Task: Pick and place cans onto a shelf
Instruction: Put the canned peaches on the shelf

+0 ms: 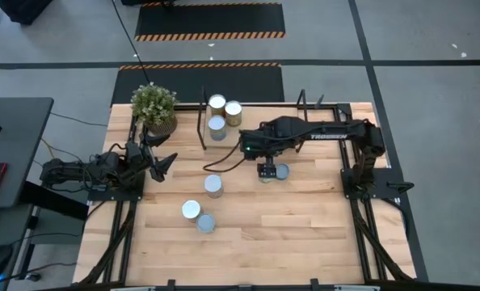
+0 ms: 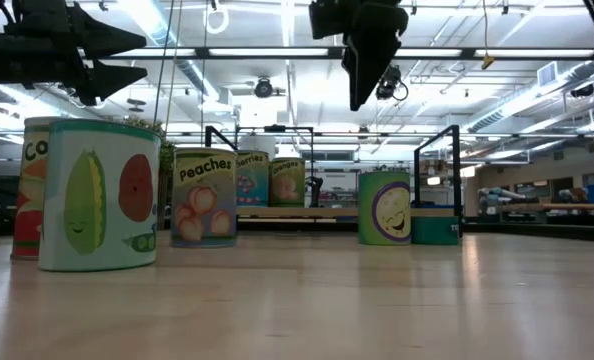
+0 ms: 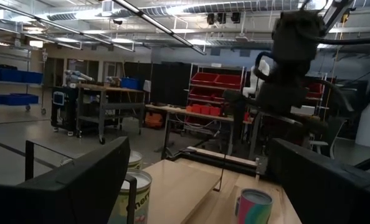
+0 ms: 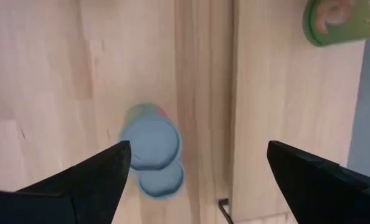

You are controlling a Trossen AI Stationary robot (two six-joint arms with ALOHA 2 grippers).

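Three cans [image 1: 216,103] [image 1: 233,111] [image 1: 216,125] stand on the left end of the light wood shelf [image 1: 264,109], between its black frames. Three more cans [image 1: 213,185] [image 1: 191,210] [image 1: 205,222] stand upright on the tabletop. Two more cans stand just in front of the shelf. My right gripper [image 1: 267,171] hangs open, pointing down, high above the table [image 2: 365,95] and next to these cans. The cans' pale tops show below, near one finger. My left gripper [image 1: 163,162] is open and empty at the table's left edge.
A potted green plant [image 1: 153,105] stands at the far left corner, beside the shelf's left frame [image 1: 203,121]. The shelf's right part is bare board. A green can [image 4: 331,22] shows at the edge of the right wrist view. Bare tabletop lies at the front right [image 1: 305,234].
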